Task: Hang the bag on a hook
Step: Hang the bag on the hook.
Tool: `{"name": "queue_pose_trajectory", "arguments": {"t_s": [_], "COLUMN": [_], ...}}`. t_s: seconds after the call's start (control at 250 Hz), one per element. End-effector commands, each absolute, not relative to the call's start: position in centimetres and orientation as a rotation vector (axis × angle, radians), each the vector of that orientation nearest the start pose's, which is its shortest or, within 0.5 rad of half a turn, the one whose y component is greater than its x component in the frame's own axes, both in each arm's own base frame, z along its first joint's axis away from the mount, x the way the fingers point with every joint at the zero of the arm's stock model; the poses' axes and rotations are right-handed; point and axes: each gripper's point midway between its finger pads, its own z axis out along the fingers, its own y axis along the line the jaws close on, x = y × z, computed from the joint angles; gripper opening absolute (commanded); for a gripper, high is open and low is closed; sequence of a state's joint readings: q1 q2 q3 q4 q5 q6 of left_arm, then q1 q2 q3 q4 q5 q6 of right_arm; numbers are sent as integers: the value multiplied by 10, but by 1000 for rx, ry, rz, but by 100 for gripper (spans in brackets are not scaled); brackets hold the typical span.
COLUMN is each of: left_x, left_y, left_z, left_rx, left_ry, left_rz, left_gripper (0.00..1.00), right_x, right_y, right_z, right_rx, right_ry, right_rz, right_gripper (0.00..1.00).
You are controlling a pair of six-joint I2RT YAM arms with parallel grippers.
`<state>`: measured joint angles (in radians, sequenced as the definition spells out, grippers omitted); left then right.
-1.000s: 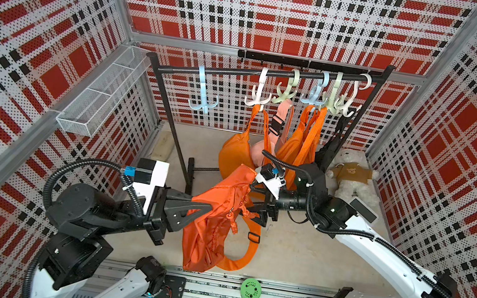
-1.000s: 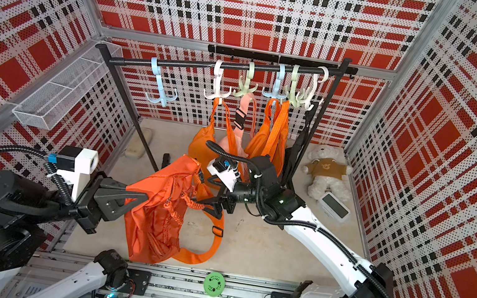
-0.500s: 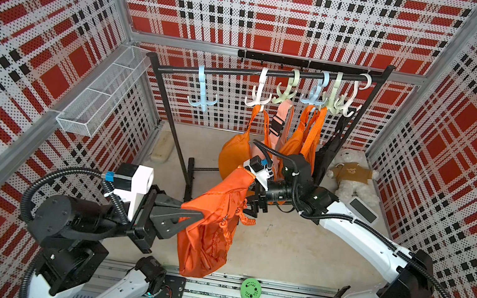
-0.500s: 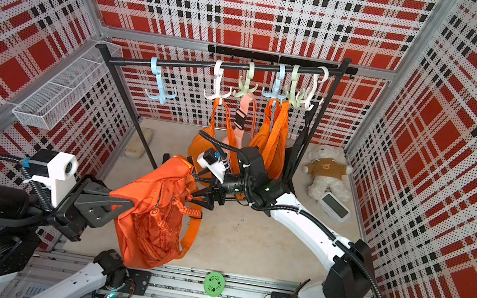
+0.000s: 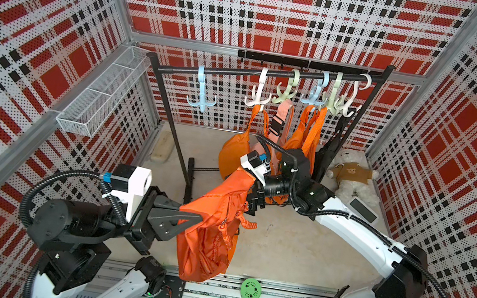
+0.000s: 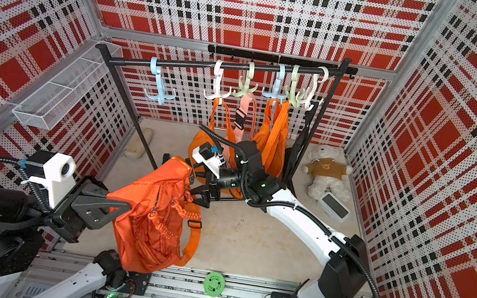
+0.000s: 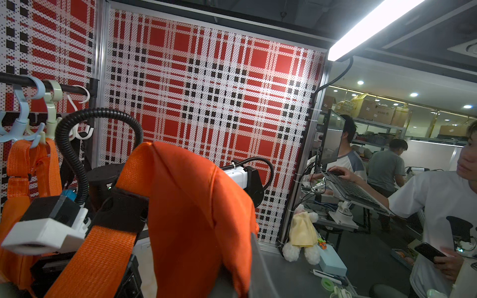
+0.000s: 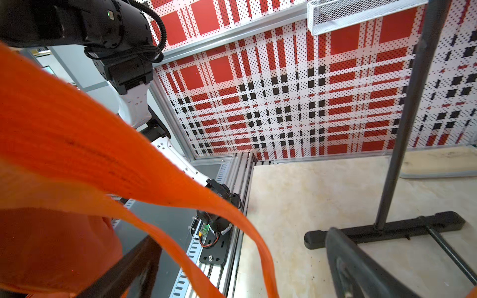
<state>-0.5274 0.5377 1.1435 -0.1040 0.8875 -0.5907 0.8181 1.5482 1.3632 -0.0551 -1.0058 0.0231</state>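
We see one orange bag (image 5: 211, 227) held in the air between the two arms. Its long axis slants from the front rail toward the rack (image 5: 243, 72), with the narrow end pointing at the right gripper (image 5: 252, 196). The left gripper (image 5: 191, 216) pinches the bag's side. The right gripper's jaws are spread around the strap (image 8: 154, 167). Six hooks (image 5: 203, 94) hang on the rack. The counter (image 5: 296, 248) is beige and the perforated walls (image 5: 285, 16) are red plaid.

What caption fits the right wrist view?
Orange webbing strap of the orange nylon bag crosses the open right gripper, black metal rack base behind.
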Motion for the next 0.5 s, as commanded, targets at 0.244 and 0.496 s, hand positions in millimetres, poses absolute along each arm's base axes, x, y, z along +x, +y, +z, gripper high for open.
{"name": "queue_pose_trajectory", "arguments": {"t_s": [0.244, 0.496], "left_x": [29, 31], "left_y": [-173, -169], "left_z": [536, 537], "left_rx": [853, 826], "left_ry": [1047, 1046], "left_rz": [-1440, -1400], "left_gripper": [0, 0], "right_x": [175, 169], "right_y": [422, 417], "right_z": [366, 375], "right_rx": [-1475, -1480], "right_ry": [1227, 1220], "right_rz": [1532, 1616], "right_gripper": [100, 0]}}
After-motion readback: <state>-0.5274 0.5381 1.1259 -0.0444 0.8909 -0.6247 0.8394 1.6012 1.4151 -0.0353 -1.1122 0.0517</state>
